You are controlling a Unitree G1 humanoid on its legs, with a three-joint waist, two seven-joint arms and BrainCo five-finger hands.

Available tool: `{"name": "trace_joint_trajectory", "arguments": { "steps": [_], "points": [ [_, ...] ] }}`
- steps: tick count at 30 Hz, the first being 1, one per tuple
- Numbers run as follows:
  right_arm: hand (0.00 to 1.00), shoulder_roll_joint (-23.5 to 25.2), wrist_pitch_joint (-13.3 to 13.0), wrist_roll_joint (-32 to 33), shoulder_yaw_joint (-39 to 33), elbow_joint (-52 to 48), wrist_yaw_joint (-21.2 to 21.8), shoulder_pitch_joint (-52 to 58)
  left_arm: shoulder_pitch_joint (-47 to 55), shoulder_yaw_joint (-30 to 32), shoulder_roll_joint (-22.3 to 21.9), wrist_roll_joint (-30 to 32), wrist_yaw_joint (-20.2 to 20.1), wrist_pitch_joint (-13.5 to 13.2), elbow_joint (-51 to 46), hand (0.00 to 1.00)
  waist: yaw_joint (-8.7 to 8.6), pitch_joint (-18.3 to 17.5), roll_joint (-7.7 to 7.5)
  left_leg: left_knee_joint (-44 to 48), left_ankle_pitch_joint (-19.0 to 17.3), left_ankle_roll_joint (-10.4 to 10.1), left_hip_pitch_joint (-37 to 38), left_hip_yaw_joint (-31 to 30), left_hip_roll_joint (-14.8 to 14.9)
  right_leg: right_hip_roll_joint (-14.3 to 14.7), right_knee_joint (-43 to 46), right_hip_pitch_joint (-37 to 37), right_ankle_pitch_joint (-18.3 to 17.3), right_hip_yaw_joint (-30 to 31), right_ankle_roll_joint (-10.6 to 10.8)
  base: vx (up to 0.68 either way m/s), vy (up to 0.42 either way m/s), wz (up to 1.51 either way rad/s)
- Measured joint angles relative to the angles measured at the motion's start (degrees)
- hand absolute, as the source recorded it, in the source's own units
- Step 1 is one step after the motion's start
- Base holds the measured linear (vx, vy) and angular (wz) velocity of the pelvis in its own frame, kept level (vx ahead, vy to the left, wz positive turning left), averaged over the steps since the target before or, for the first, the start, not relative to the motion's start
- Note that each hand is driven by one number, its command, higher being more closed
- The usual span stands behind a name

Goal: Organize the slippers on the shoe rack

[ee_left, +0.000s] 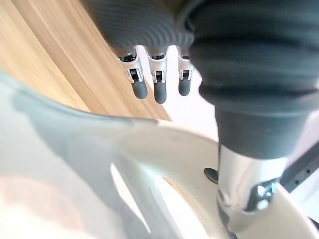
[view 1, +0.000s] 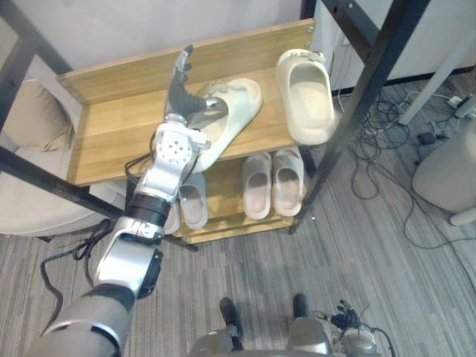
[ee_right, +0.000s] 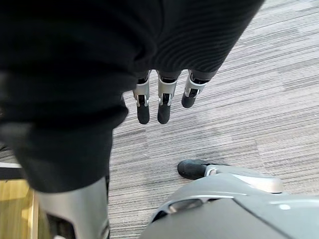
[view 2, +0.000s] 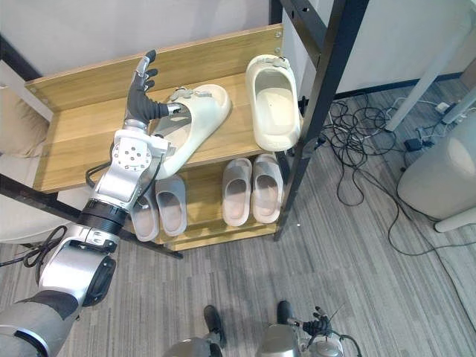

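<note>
Left eye view: I saw the left hand [view 1: 181, 88] over the upper shelf of the shoe rack [view 1: 104, 130], fingers straight, thumb against the strap of a cream slipper [view 1: 234, 111] lying skewed there. A second cream slipper [view 1: 306, 100] lay apart at the shelf's right end, with a pale pair [view 1: 271, 182] and a greyish pair [view 1: 192, 202] below. Right eye view matched. Left wrist view: fingers [ee_left: 159, 92] released, clasping nothing. Right wrist view: right hand [ee_right: 162, 107] hung slack over the floor [ee_right: 259, 89], empty.

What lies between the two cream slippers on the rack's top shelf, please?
Only bare wood of the top shelf; the angled slipper and the other slipper lie apart, as both eye views show.
</note>
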Motion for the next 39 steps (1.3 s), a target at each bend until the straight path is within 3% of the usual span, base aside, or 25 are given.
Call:
{"name": "trace_joint_trajectory", "arguments": {
  "steps": [16, 34, 39],
  "points": [
    [0.00, -0.34, 0.45, 0.13, 1.53, 0.00, 0.53, -0.07, 1.92, -0.03, 0.00, 0.03, -0.54, -0.35, -0.88, 0.00, 0.05, -0.13, -0.25, -0.02, 0.09, -0.11, 0.67, -1.44, 0.07, 0.09, -0.02, 1.48, -0.48, -1.64, 0.07, -0.01, -0.006, 0.05],
    [0.00, -0.08, 0.60, 0.44, 1.51, 0.16, 0.77, -0.01, -7.76, -0.58, 0.16, 0.12, -2.02, 1.28, 14.30, 0.00, -0.52, -0.33, -0.67, -0.02, 0.10, -0.20, 0.75, 0.15, 0.31, 0.18, 0.01, 0.76, -0.34, -0.23, 0.10, 0.00, 0.000, -0.03],
    [0.00, 0.31, 0.69, 0.73, 0.29, 0.44, 0.78, 0.06, -9.53, -1.06, 0.31, 2.61, -3.05, 2.06, 16.60, 0.00, -0.74, -0.33, -0.66, -0.01, 0.09, -0.20, 0.75, 0.71, 0.34, 0.18, 0.06, 0.35, -0.16, 0.43, 0.15, -0.03, -0.002, -0.06]
  ]
}}
